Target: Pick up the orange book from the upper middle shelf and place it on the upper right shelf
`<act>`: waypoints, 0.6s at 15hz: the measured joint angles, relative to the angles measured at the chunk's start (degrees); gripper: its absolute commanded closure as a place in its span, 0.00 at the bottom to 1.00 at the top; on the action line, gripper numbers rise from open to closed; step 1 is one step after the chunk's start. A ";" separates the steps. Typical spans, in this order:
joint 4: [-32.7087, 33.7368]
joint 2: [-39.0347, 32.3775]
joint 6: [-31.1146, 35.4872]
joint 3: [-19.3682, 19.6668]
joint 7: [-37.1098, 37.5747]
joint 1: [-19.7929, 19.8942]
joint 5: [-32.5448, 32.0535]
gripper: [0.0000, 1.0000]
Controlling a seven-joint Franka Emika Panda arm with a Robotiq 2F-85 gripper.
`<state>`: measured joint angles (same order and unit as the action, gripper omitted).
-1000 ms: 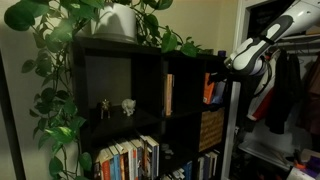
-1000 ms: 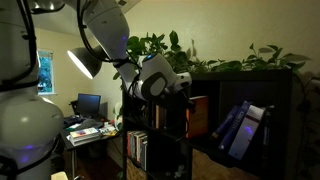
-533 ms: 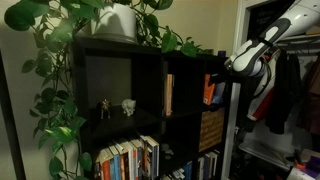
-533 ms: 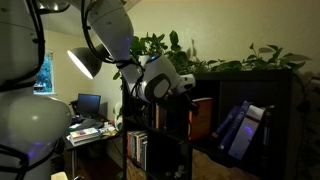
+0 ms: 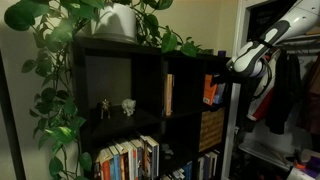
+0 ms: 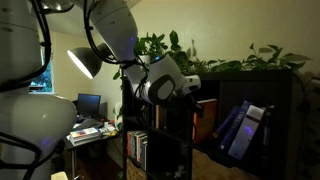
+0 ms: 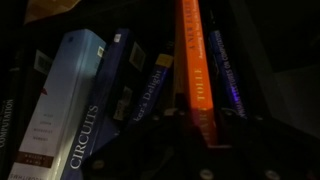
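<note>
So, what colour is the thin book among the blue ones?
The thin book is bright orange; the wrist view shows it best.

In the wrist view, blue books (image 7: 85, 100) leaned across the left and centre of the frame and one crowded the right, leaving the orange book (image 7: 195, 70) a narrow slot. In an exterior view, the upper middle shelf (image 5: 185, 80) lay open right of a tan book (image 5: 168, 95).
</note>
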<state>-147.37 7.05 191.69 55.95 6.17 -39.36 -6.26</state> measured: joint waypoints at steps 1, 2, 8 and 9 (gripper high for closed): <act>0.17 0.00 0.00 1.76 0.00 -1.80 0.00 0.93; 0.41 0.00 0.00 3.48 0.00 -3.65 0.00 0.93; 2.04 0.02 0.00 14.51 0.00 -15.49 0.00 0.93; 2.31 0.03 -0.01 16.56 0.00 -17.54 0.00 0.93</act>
<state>-145.06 7.08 191.68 72.50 6.17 -56.90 -6.26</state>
